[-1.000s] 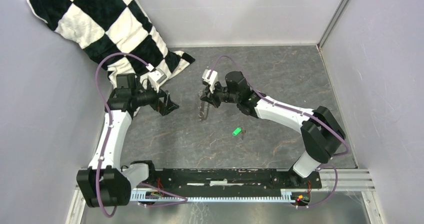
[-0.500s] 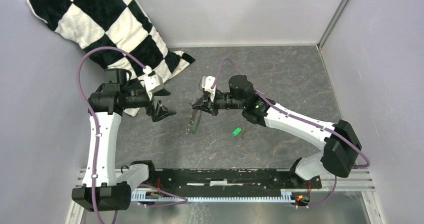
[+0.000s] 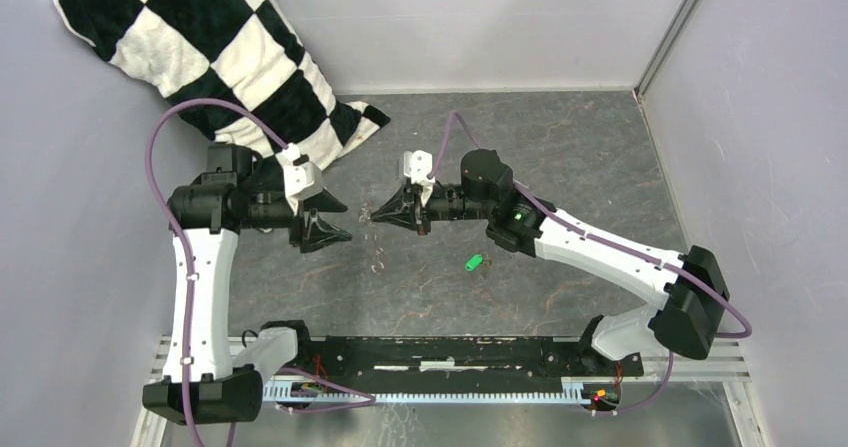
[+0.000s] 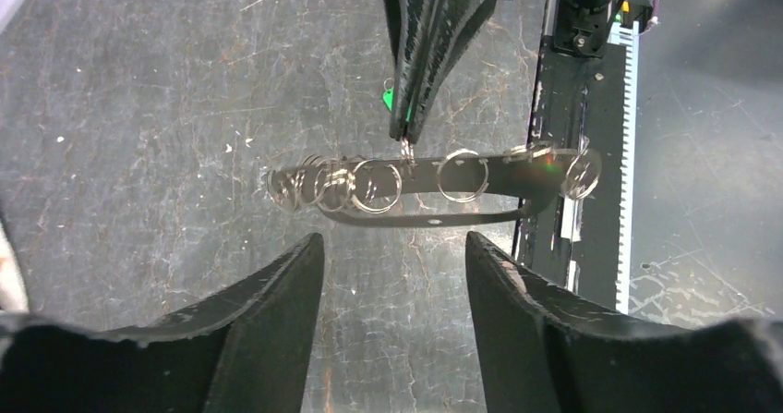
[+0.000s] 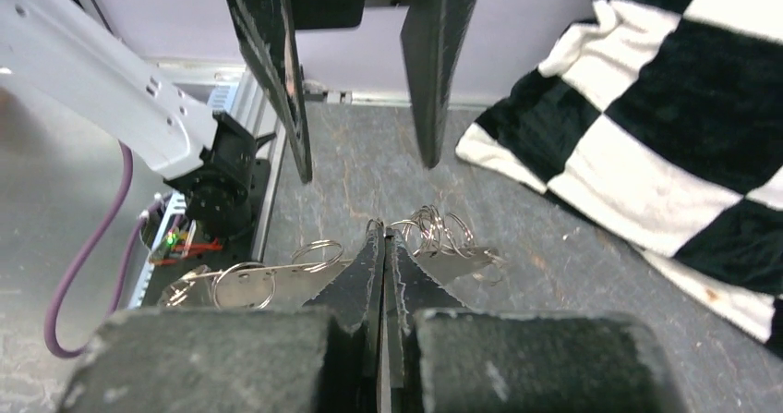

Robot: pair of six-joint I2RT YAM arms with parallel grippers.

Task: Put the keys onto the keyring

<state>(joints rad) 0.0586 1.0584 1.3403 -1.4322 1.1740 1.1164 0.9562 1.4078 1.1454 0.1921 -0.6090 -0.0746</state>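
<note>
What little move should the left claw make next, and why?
Probably ease the left gripper forward and close on the keyring, steadying its free side. The right gripper pinches the loop off the table; the left one stands open, facing it without touching. The green key lies unpicked.

Checked cloth (image 3: pixel 200 47): black-and-white, soft, slumped in the far-left corner, its lower end lying on the table
Table (image 3: pixel 570 157): dark grey, marbled, with pale scratches
Walls (image 3: pixel 480 17): plain pale grey, on three sides
Rail (image 3: pixel 450 350): black, along the near edge
</note>
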